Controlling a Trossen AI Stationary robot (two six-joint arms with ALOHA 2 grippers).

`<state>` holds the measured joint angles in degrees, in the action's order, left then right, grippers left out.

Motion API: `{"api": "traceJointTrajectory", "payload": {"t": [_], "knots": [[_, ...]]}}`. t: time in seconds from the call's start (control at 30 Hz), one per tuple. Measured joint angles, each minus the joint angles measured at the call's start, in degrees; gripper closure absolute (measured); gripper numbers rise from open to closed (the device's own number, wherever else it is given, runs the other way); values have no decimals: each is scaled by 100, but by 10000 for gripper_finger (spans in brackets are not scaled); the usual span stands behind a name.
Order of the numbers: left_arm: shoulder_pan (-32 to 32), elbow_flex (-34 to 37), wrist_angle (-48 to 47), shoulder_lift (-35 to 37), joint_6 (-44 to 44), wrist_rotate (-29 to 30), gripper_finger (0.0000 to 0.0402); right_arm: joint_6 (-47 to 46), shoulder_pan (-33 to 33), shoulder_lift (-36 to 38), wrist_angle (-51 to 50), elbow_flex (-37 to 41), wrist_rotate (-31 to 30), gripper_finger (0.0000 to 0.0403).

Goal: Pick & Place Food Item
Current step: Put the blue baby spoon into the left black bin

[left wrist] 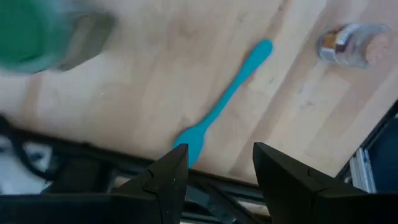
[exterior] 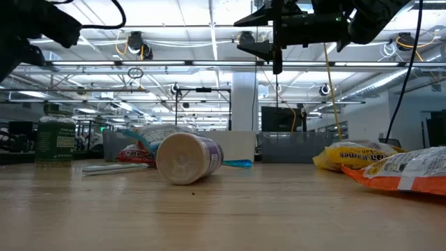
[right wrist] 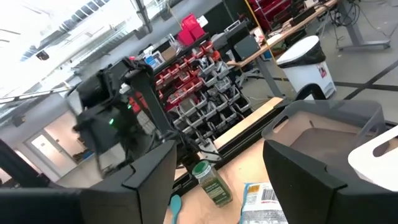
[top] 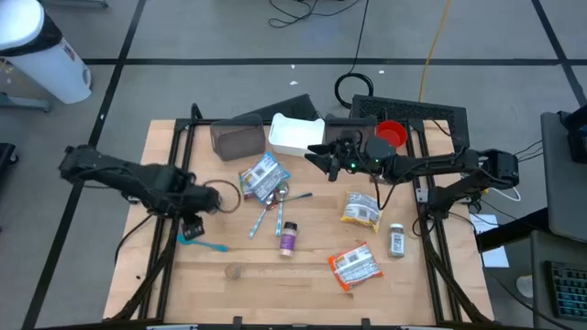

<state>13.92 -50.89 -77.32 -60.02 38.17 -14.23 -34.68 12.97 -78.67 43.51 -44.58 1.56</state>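
My left gripper (top: 193,226) (left wrist: 217,155) hangs open over the table's left part, pointing steeply down, with nothing between its fingers. Just below it a teal spatula (top: 207,244) (left wrist: 225,98) lies flat on the wood, its blade end close to the fingertips. A green-lidded jar (top: 228,197) (left wrist: 37,31) stands beside the gripper. Food items lie around the middle: a blue-and-white packet (top: 261,176), a yellow bag (top: 360,210), an orange bag (top: 354,266) and a purple bottle (top: 288,239) on its side. My right gripper (top: 312,151) (right wrist: 217,155) is held high over the far middle, open and empty.
A brown bin (top: 238,139), a white container (top: 295,135) and a red cup (top: 392,134) stand along the far edge. Two spoons (top: 271,211) lie mid-table, a small spice jar (top: 396,240) lies at the right, and a cork-topped jar (left wrist: 348,43) stands near the spatula.
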Motion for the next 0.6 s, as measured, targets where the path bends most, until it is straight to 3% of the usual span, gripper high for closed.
{"api": "traceJointTrajectory", "payload": {"t": [0.47, 0.6], "knots": [[2467, 17, 1379, -591, 880, 2247, 215, -7, -2, 0, -250, 0, 2, 170], [2993, 178, 1477, -806, 1219, 2453, 215, -20, -2, 0, -267, 0, 45, 172]]}}
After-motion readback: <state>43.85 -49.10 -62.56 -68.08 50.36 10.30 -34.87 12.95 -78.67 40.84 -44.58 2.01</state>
